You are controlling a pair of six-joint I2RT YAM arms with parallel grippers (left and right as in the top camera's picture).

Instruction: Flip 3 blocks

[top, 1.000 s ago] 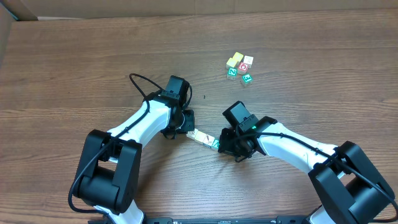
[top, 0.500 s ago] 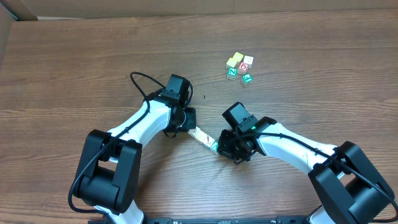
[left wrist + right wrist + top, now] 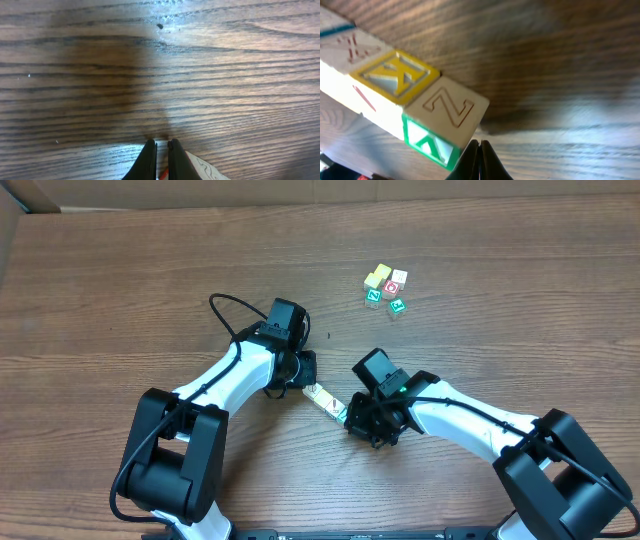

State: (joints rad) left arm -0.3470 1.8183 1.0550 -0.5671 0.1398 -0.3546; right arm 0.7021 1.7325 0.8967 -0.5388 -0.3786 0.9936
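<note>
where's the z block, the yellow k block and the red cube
z block [image 3: 451,111], right wrist view, on its face with the z
yellow k block [image 3: 397,75], right wrist view, on its yellow top face
red cube [image 3: 391,287], overhead view, on its red face

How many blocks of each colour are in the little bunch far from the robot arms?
Yellow blocks: 2
White block: 1
Red block: 1
Green blocks: 2
Total: 6
</note>
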